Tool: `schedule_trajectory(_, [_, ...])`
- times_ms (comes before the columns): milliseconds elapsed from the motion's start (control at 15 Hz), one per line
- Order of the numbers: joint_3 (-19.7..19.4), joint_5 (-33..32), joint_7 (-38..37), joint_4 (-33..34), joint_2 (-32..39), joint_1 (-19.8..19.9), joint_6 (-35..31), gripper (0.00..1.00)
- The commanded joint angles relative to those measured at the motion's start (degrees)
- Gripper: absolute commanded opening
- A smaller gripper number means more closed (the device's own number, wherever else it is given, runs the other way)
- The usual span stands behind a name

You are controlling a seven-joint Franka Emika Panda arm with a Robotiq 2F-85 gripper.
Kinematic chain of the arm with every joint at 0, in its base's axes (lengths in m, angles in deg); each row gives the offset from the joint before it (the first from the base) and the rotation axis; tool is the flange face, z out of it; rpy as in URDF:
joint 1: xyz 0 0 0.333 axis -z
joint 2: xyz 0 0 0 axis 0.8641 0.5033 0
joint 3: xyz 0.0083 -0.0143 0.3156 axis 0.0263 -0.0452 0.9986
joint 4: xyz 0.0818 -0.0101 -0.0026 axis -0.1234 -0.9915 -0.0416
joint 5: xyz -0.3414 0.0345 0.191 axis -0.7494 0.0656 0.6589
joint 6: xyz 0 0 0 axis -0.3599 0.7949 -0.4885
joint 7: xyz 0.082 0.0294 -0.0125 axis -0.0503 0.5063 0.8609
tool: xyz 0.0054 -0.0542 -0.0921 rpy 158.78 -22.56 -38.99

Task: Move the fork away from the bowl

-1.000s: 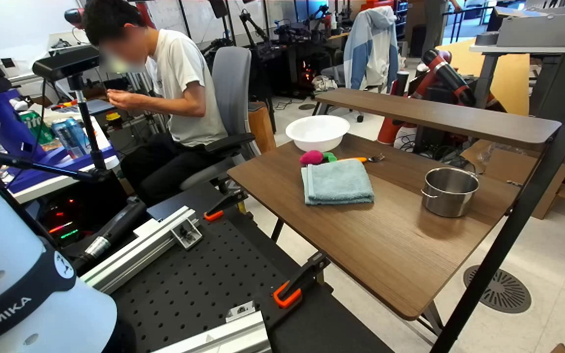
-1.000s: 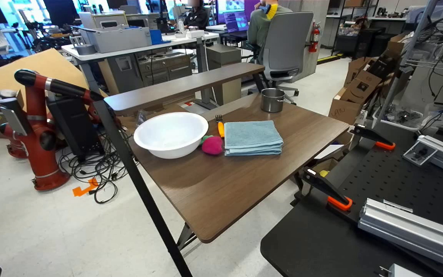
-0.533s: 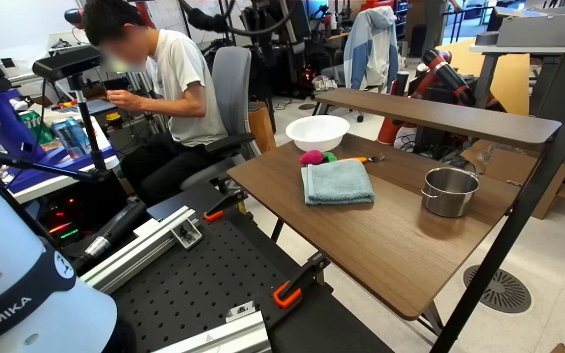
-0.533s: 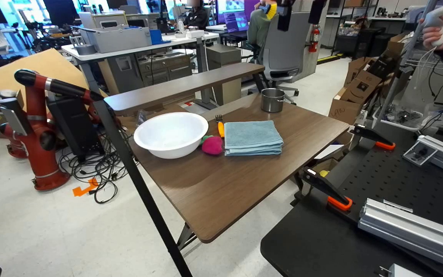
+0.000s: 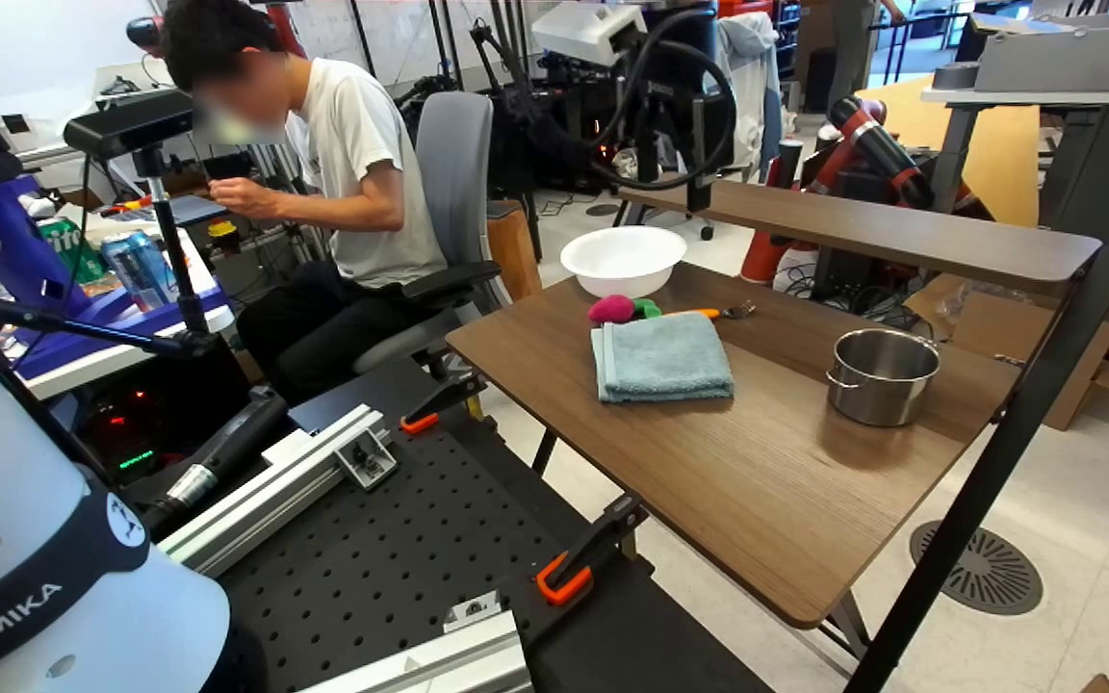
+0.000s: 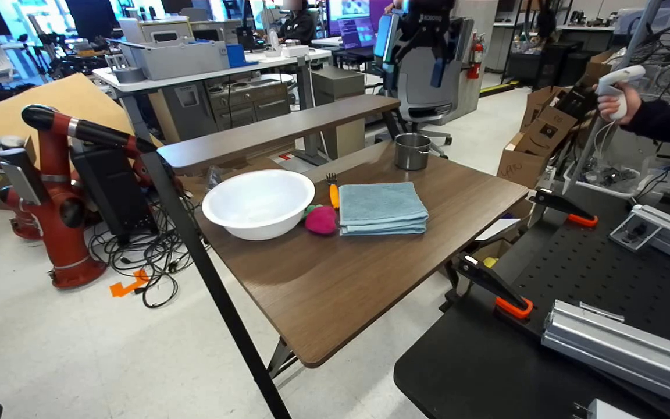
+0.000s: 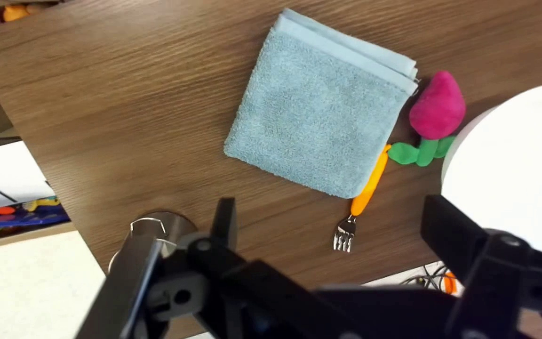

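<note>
Table [image 6: 335,302] with a raised shelf [image 6: 288,129], standing in a cluttered room.
On its brown wood-grain top, the orange-handled fork [image 7: 364,197] lies along the edge of a folded blue towel [image 7: 320,110], the metal tines past one corner, near the white bowl [image 6: 259,203]; a magenta plush flower [image 7: 436,117] with green leaves lies between towel and bowl. A stainless-steel pot [image 6: 412,152] stands on the towel's other side, well apart from the bowl. The fingers [image 7: 452,230] hang spread above the table. Next to the table, a black perforated board [image 5: 400,525] has orange-and-black clamps [image 5: 603,529] at its edge; farther out, a red robot arm [image 6: 68,233] stands on the pale floor [image 6: 108,349], cardboard boxes [image 6: 547,137] are piled up, and a person [image 5: 348,144] sits in a gray office chair [image 5: 458,164], head bowed.
</note>
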Motion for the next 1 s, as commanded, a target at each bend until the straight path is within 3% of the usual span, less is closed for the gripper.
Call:
schedule_trajectory(0, [-0.81, 5.89, 0.1, 8.69, 8.78, 0.06, 0.66, 1.0])
schedule_trajectory(333, [-0.98, 9.47, -1.84, 20.37, 20.43, 0.06, 2.17, 1.0])
schedule_trajectory(933, [-1.73, 8.3, -8.55, 37.58, 35.91, -1.84, 8.01, 1.0])
